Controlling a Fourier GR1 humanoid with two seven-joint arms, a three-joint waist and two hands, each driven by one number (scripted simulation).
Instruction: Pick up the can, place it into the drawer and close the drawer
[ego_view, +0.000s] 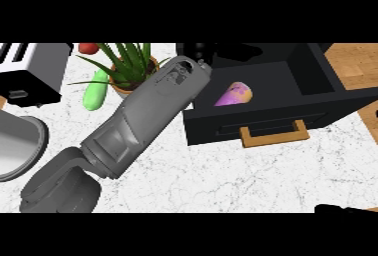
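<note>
Inside the open black drawer (280, 82) on the bench (244, 175) lies a purple-orange can (235, 94) — left forearm (148, 112) reaches beside it, fingers' state hidden.

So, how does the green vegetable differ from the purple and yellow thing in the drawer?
The green vegetable is long, plain green and lies on the white counter beside the potted plant. The purple and yellow thing is shorter, two-coloured and lies inside the open black drawer. Neither is held by a robot hand.

Single head view, steeply down on counter (244, 175), close, drawer (295, 80) beyond left forearm (148, 115), toaster (29, 70) far left.
</note>
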